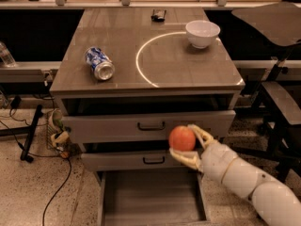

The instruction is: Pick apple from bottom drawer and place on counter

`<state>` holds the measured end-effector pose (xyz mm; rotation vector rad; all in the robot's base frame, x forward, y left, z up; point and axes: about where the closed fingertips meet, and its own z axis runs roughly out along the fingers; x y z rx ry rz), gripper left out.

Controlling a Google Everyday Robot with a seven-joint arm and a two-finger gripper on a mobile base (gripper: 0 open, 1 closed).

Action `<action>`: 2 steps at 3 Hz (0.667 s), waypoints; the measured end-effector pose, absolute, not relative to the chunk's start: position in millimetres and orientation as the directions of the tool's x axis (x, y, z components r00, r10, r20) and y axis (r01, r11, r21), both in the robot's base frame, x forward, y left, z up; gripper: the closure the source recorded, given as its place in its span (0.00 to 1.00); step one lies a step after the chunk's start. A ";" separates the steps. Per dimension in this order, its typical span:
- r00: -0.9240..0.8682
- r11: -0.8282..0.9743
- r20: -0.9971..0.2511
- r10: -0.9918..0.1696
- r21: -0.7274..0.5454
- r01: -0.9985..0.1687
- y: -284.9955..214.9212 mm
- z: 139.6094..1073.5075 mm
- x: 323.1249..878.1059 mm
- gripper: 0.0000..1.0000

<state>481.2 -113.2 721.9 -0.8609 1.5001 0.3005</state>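
Camera view shows the gripper (pixel 184 144) clamped on the apple (pixel 182 138), held in front of the two upper drawers above the open bottom drawer (pixel 153 197), below the counter (pixel 141 51).

Single camera, mounted high in front of the cabinet, pitched down, facing the upper drawer fronts (pixel 113 126). Mid range: the whole counter (pixel 127 36) is in frame, above and beyond the jaws. The open bottom drawer (pixel 153 197) sits directly below the jaws, cut by the lower frame edge. Gripper (pixel 183 140) is lower centre-right with its arm entering from the bottom-right corner, jaws clasped round the apple (pixel 182 138). Soda can (pixel 99 63) is up-left of the jaws, bowl (pixel 202 33) far above them, slightly right
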 end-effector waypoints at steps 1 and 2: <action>0.202 0.701 -0.922 -0.329 -0.382 -0.602 -123.1 771.2 520.8 1.00; 0.291 0.723 -0.893 -0.342 -0.448 -0.525 -142.9 821.4 549.5 1.00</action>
